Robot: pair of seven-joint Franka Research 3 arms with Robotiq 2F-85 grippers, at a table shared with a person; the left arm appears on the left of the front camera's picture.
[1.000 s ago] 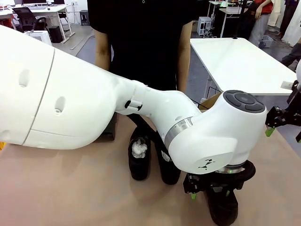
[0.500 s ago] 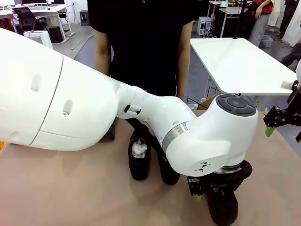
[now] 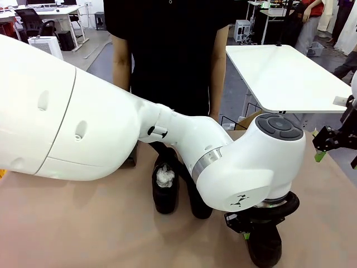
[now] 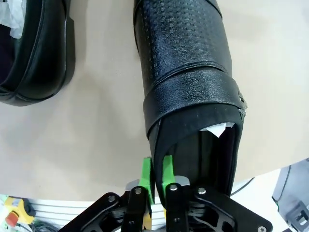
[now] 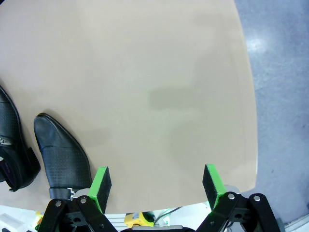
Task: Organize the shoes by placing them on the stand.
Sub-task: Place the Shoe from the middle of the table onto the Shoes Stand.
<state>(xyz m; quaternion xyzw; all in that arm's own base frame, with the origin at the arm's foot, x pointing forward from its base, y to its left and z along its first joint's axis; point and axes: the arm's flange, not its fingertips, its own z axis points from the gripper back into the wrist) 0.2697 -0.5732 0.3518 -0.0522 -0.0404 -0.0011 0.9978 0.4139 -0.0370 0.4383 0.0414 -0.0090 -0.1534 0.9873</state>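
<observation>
Left wrist view, claw (image 4: pixel 157 170) pinching shoe (image 4: pixel 188 72); toe cropped

My claw (image 5: pixel 157 180), jaws spread wide above the tan table (image 5: pixel 145 72)
A black perforated shoe (image 5: pixel 65 154) lies near one green pad (image 5: pixel 101 181), toe pointing away; a second black shoe (image 5: pixel 12 145) sits just beside it. Grey floor (image 5: pixel 280 96) lies beyond the table's edge.

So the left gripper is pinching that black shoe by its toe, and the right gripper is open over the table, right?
Not by the toe. The left gripper pinches the shoe by the rim of its opening, near the heel, as the left wrist view shows. The right gripper is open over the table, as you said.
</observation>
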